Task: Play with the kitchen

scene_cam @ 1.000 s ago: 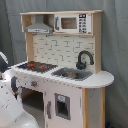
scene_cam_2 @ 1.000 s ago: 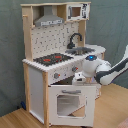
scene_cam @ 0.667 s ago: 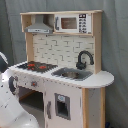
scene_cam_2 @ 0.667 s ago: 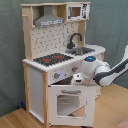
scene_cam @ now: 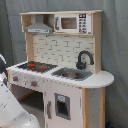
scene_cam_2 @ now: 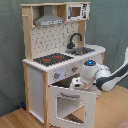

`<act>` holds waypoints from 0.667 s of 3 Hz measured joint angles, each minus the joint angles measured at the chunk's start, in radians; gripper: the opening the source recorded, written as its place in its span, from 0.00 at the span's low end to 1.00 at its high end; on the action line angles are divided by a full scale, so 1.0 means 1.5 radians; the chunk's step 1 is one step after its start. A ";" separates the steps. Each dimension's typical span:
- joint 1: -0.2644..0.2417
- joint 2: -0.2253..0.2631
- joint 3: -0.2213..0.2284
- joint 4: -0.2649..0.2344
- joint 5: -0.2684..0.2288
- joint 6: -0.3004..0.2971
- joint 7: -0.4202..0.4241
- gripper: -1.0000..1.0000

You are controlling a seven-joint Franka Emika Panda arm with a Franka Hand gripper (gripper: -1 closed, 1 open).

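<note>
The kitchen [scene_cam: 65, 50] is a white and light-wood toy unit, seen in both exterior views. It has a black hob [scene_cam: 34, 65] with red rings, a sink [scene_cam: 72, 74] and a black faucet [scene_cam: 84, 57]. In the second exterior view the windowed oven door [scene_cam_2: 72, 107] hangs tilted outward, partly open, below the hob [scene_cam_2: 52, 59]. My gripper [scene_cam_2: 76, 83] sits right at the door's top edge, under the knob panel. The white arm [scene_cam_2: 107, 77] reaches in from the second exterior view's right. In the first exterior view only part of the arm [scene_cam: 12, 107] shows, and the gripper is hidden.
A grey hood [scene_cam: 40, 25] and a microwave shelf [scene_cam: 72, 22] top the unit. A narrow cupboard door [scene_cam: 61, 105] with a small window is shut under the sink. Grey curtains hang behind. The wooden floor [scene_cam_2: 15, 120] shows in front of the kitchen [scene_cam_2: 35, 90].
</note>
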 joint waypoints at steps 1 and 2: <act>0.020 -0.003 -0.034 0.033 -0.033 0.000 0.034 0.00; 0.055 -0.007 -0.080 0.033 -0.086 -0.003 0.055 0.00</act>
